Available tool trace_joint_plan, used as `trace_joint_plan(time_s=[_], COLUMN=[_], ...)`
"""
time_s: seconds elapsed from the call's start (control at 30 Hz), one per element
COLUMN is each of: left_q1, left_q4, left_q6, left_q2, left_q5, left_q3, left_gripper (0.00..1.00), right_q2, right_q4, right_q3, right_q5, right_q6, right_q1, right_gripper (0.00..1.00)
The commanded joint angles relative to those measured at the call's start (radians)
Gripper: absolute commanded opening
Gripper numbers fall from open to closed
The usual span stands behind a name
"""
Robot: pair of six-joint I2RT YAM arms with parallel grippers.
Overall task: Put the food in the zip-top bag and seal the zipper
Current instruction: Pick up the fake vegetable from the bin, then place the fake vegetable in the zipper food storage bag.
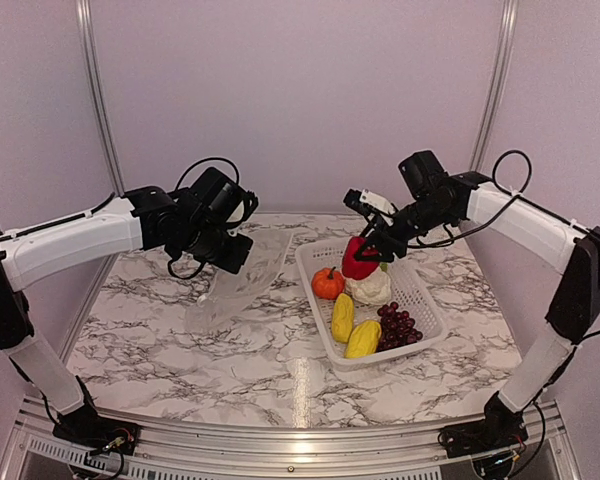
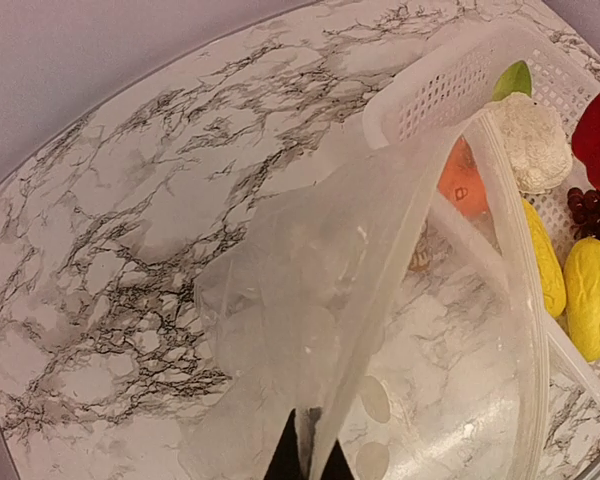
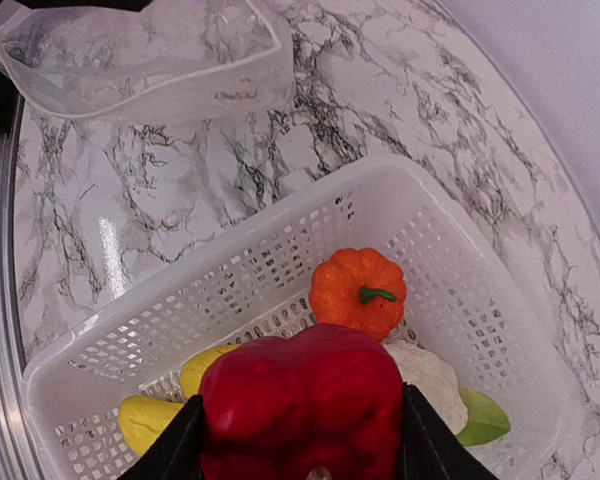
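Observation:
My left gripper [image 1: 223,255] [image 2: 308,455] is shut on the edge of the clear white-dotted zip-top bag [image 1: 235,285] [image 2: 380,300] and holds it up over the table, left of the basket; its zipper strip [image 2: 515,250] curves along the open mouth. The bag also shows in the right wrist view [image 3: 150,55]. My right gripper [image 1: 372,255] [image 3: 305,440] is shut on the red pepper [image 1: 358,258] [image 3: 302,405], held above the basket. In the basket lie the orange pumpkin [image 1: 328,283] [image 3: 358,290], white cauliflower [image 1: 370,288] [image 3: 425,375], two yellow pieces [image 1: 352,328] [image 2: 590,297] and purple grapes [image 1: 398,327].
The white perforated basket [image 1: 420,290] [image 3: 180,310] stands right of centre on the marble table. Metal frame posts rise at the back corners. Arm cables hang near both wrists.

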Motion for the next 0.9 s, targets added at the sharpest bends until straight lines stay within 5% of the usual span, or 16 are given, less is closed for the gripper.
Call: trace_joint_plan(time_s=[0.0, 0.5, 0.87], left_q1=[-0.002, -0.003, 0.0], left_q4=[0.025, 0.072, 0.096], left_q6=[-0.034, -0.094, -0.158], left_q2=[0.007, -0.026, -0.073], left_q5=[0.044, 0.138, 0.153], left_q3=[0.035, 0.046, 0.044], left_gripper=[0.0, 0.0, 0.0], right_q2=[-0.046, 0.129, 0.169], right_q4=[0.012, 0.078, 0.155], right_q3=[0.127, 0.43, 0.333], right_q5=[-0.172, -0.412, -0.369], right_q6=[0.047, 0.146, 0.142], right_q1=[0.04, 0.222, 0.23], right_gripper=[0.39, 0.39, 0.38])
